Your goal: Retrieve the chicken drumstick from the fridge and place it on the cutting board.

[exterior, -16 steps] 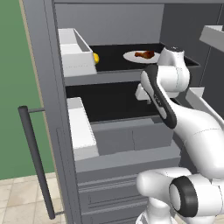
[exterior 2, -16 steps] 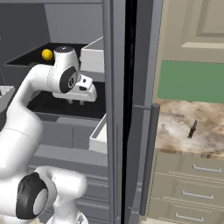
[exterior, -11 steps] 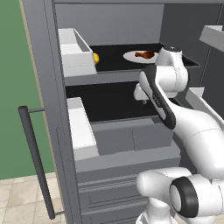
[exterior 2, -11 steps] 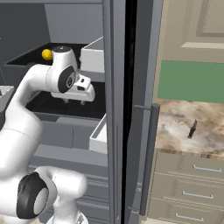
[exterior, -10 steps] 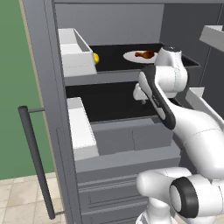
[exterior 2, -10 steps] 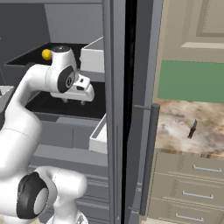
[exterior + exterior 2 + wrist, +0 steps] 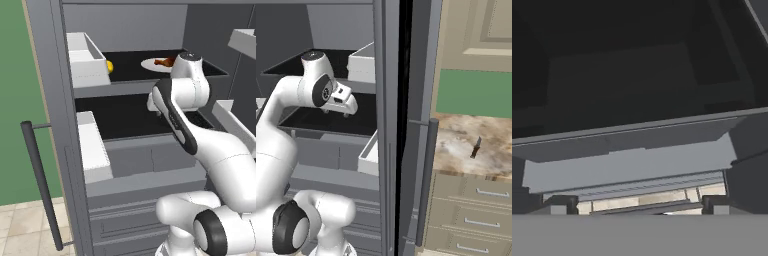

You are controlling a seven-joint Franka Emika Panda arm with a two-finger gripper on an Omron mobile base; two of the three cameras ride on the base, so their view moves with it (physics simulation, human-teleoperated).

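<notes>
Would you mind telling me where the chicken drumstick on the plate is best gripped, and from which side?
Probably across its middle, from above and the fridge's open front. The chicken drumstick lies flat on the white plate on the upper shelf.

My arm (image 7: 200, 135) is white with dark joints. The fridge (image 7: 55, 115) in front of me is grey, its shelves (image 7: 130, 117) black, its door bins (image 7: 90, 65) white, its lower drawers (image 7: 145, 160) grey, and its long bar handle (image 7: 42, 185) dark. On the upper shelf I see a white plate (image 7: 152, 64) carrying a reddish-brown drumstick (image 7: 165, 61), and a small yellow fruit (image 7: 109, 66). The wall (image 7: 15, 100) is green. The floor tiles (image 7: 25, 225) are beige. The counter (image 7: 476, 145) is mottled brown and cream marble, with tan cabinets (image 7: 476, 210) below.
</notes>
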